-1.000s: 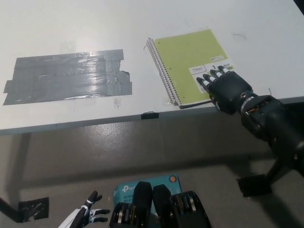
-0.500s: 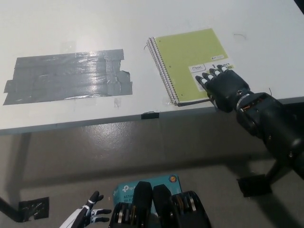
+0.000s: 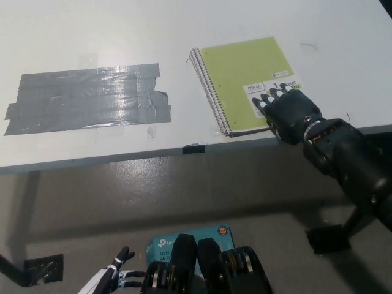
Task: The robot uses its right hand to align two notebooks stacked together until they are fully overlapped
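We see the green spiral notebooks [image 3: 248,82] lying on the white table [image 3: 184,37], right of centre and close to the near edge, the wire binding along their left side. Only thin slivers of a lower cover show along the near and left borders, so the stack looks almost square (how exactly it overlaps we cannot tell). Our black right hand [image 3: 288,113] rests at the near right corner of the top cover, fingers extended flat and spread a little, their tips lying on the white label [image 3: 269,89]; it grips nothing. To the left, well apart from the notebooks, a wide patch of grey tape [image 3: 86,98] is stuck to the table. Our white left hand [image 3: 113,278] hangs low at the near left, over the floor, fingers apart and holding nothing.
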You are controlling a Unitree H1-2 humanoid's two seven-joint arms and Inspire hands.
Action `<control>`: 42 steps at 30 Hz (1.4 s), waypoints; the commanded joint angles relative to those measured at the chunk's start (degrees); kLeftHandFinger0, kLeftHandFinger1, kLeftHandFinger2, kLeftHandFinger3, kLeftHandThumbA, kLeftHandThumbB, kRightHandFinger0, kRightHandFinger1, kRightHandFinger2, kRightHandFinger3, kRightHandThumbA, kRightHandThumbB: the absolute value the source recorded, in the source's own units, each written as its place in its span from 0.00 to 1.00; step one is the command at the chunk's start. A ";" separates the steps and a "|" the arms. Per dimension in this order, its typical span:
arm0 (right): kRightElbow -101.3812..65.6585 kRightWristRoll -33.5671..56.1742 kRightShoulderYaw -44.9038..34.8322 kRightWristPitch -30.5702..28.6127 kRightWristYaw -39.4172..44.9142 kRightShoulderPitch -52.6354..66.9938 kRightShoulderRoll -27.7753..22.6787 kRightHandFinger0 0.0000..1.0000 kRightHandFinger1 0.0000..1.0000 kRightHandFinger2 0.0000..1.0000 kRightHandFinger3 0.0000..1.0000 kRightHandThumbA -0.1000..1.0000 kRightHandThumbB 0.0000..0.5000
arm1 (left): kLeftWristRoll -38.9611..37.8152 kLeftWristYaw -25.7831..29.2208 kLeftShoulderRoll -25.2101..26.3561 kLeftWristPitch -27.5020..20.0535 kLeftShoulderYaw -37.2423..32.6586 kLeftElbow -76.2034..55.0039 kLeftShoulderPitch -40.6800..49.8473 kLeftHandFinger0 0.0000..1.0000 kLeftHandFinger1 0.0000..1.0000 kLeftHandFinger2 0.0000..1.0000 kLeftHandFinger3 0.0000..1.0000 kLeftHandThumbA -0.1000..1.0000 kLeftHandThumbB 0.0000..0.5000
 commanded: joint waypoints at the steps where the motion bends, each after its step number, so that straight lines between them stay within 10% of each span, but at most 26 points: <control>1: 0.96 -1.52 1.31 -0.91 3.47 -1.61 -0.52 1.00 1.00 1.00 1.00 1.00 0.89 | 0.32 -1.35 1.09 -0.07 -0.35 -1.89 -0.20 0.80 0.78 0.78 1.00 1.00 1.00; 42: -2.25 -2.03 -1.19 -2.60 3.38 -9.97 -1.56 1.00 1.00 1.00 1.00 1.00 0.81 | 0.98 -1.63 2.65 -1.33 -1.04 -0.24 1.61 0.81 0.77 0.78 1.00 1.00 1.00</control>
